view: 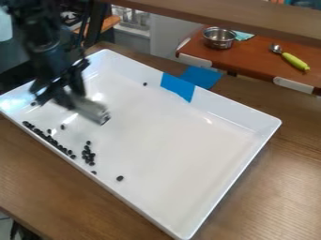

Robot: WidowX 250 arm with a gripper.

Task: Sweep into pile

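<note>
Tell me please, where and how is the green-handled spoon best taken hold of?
Probably at the middle of its green handle, from straight above, closing across its width. The handle is long and narrow, and the spoon lies on its side table with open space around it; the rounded metal head looks harder to grip.

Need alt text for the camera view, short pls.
Black robot gripper, a grey tool at its tip, over the left part of a white tray on a wooden table. Small dark pieces lie mostly along the tray's lower-left wall, a few scattered.
</note>
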